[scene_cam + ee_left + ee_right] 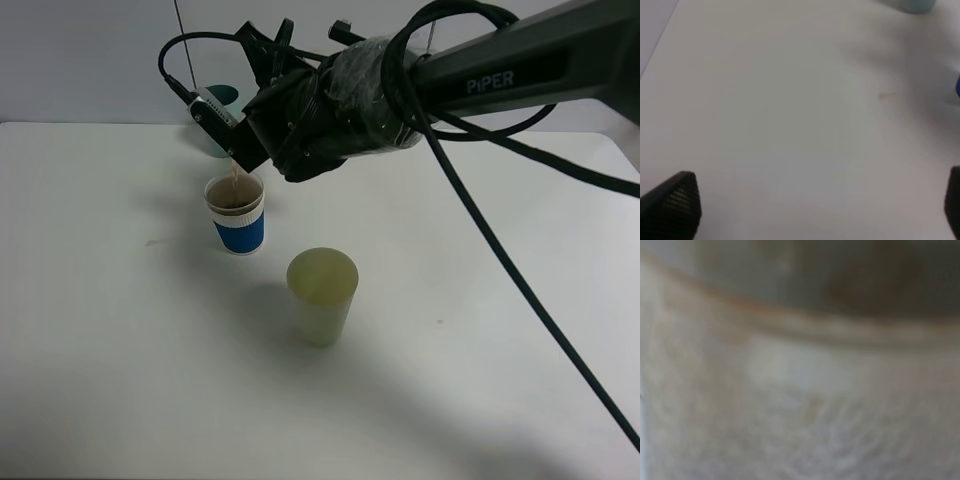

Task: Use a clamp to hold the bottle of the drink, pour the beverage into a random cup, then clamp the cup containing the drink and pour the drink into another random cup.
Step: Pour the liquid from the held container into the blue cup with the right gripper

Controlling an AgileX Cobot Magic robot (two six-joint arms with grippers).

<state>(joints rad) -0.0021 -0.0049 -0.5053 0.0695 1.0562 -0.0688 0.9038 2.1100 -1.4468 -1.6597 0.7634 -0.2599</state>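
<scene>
My right gripper [262, 135] hangs over the back left of the table, shut on the drink bottle, which it holds tilted. The bottle is mostly hidden behind the gripper in the exterior view and fills the right wrist view as a blurred pale surface [800, 390]. A thin brown stream [236, 180] falls into the blue and white paper cup [238, 215], which holds brown drink. A pale yellow-green cup [322, 295] stands upright in front and to the right of it. My left gripper [812, 205] is open over bare table and is out of the exterior view.
A teal cup [222, 96] stands at the back behind the right gripper; it also shows in the left wrist view [912, 5]. The right arm and its black cables [500, 250] stretch across the upper right. The white table [120, 350] has a small stain [885, 96].
</scene>
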